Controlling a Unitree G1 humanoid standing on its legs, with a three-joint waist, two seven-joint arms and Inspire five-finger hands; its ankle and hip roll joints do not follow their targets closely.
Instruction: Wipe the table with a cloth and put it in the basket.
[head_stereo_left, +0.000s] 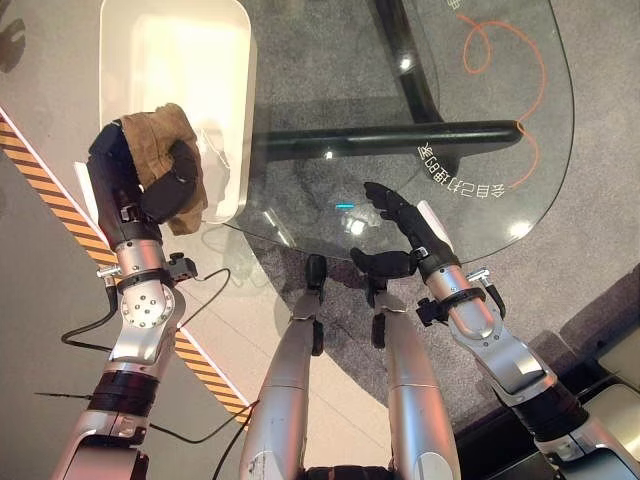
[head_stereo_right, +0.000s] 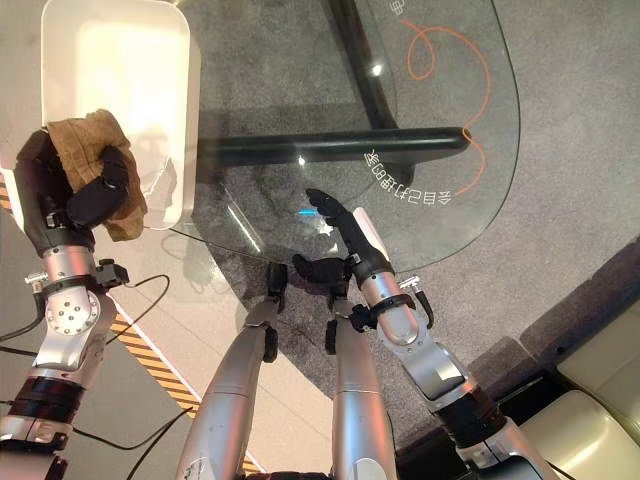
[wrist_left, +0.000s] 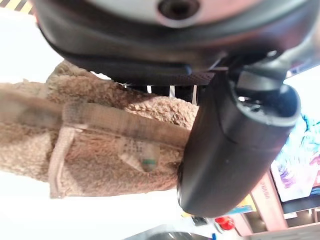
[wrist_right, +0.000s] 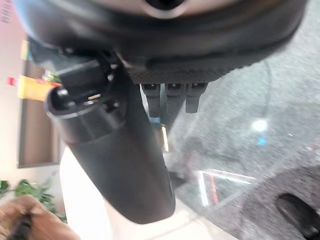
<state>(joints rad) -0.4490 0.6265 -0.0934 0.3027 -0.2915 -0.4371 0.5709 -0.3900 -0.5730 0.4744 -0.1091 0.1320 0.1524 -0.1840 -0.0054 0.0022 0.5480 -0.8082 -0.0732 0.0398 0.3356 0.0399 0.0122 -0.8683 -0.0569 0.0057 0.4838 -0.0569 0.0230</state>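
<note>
At the left edge of the frame, the brown fleecy cloth is sitting bunched in my left hand, and I am curling my dark fingers and thumb round it so that its folds are spilling over the top of the hand and hanging down on the side toward the basket. Seen from my left wrist, the cloth is pressing against the palm, with a stitched hem and a small sewn-in label showing, and my thumb is crossing in front of it. I am holding the cloth at the near edge of the white basket, which is standing in the upper left of the frame on the table; part of the cloth is overlapping the basket's near rim, though I cannot tell whether it is touching it.

To the right of the basket, the glass table is filling the upper middle and right of the frame, with its dark frame showing through the top and an orange scribbled line running across its far right part. I am keeping my right hand over the table's near edge, low in the middle of the frame, with its fingers stretched out straight and holding nothing. Grey carpet is lying under the table
</note>
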